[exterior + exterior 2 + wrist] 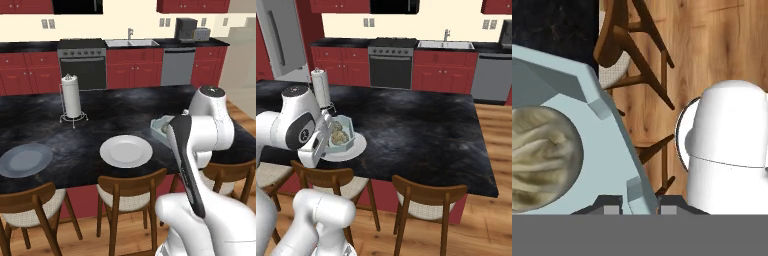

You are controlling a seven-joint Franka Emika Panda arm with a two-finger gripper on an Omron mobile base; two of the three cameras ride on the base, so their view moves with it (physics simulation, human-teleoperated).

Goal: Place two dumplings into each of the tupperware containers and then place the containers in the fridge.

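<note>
Tupperware container [342,134] with dumplings [337,134], seemingly above plate [358,146].

Paper towel holder [71,99] — grey plate [25,160]

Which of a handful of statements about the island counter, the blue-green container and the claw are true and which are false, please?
1. The blue-green container holds dumplings. True.
2. The claw is shut on the container's rim. True: in the hand view the wall sits between the two fingertips.
3. The paper towel holder lies tipped over on the counter. False: it stands upright on the black island counter.
4. The grey plate carries a dumpling. False: it is bare.
5. Wooden stools stand along the near side of the island. True.
</note>
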